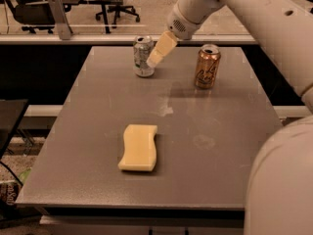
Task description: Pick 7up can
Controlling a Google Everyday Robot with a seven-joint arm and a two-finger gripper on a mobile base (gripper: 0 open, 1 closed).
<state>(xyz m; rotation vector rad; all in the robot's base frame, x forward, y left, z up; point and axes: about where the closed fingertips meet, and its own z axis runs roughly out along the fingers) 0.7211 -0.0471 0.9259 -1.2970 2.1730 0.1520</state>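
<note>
The 7up can, pale silvery-white with greenish print and a silver top, stands upright at the far left of the grey table. My gripper hangs from the white arm that comes in from the upper right. Its pale fingers point down and to the left, and their tips are right at the can's right side. Whether they touch the can does not show.
A copper-orange can with script lettering stands upright to the right of the gripper. A yellow wavy sponge lies nearer the table's front. My white arm and body fill the right side. Office chairs stand behind the table.
</note>
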